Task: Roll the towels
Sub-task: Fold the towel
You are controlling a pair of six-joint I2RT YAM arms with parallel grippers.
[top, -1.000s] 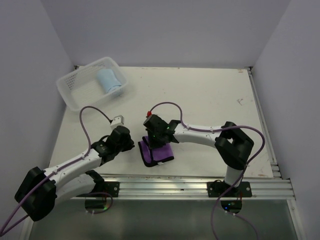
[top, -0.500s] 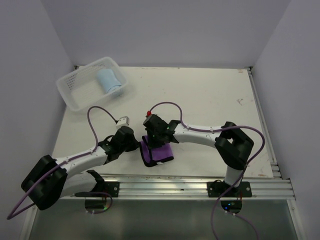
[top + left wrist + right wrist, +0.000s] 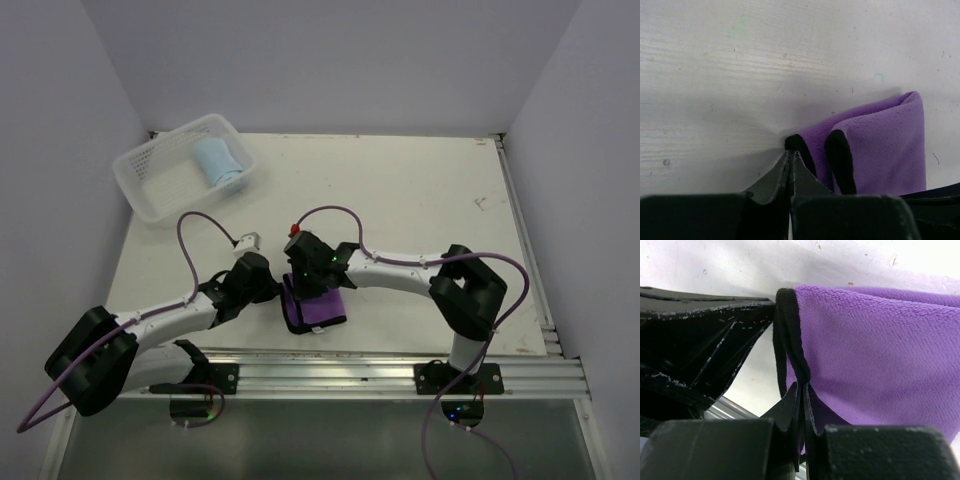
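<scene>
The purple towel (image 3: pixel 324 309) lies folded near the table's front edge, its black hem showing (image 3: pixel 839 150). My right gripper (image 3: pixel 307 287) reaches over it from the right and is shut on the black hem at the towel's left end (image 3: pixel 804 384), lifting the purple face (image 3: pixel 880 350). My left gripper (image 3: pixel 277 292) is shut with nothing between its fingers, the tips (image 3: pixel 791 152) touching the hem's fold at the towel's left edge. The light blue towel (image 3: pixel 220 163) sits rolled inside the white basket (image 3: pixel 150 190), far from both grippers.
The basket stands at the table's back left corner. A metal rail (image 3: pixel 380 368) runs along the front edge just below the purple towel. The left gripper's black fingers (image 3: pixel 700 350) lie close beside the right gripper.
My left arm has swung right until its shut tips reach the purple towel's left edge. The right gripper has kept its hold and shifted slightly left with the towel.
</scene>
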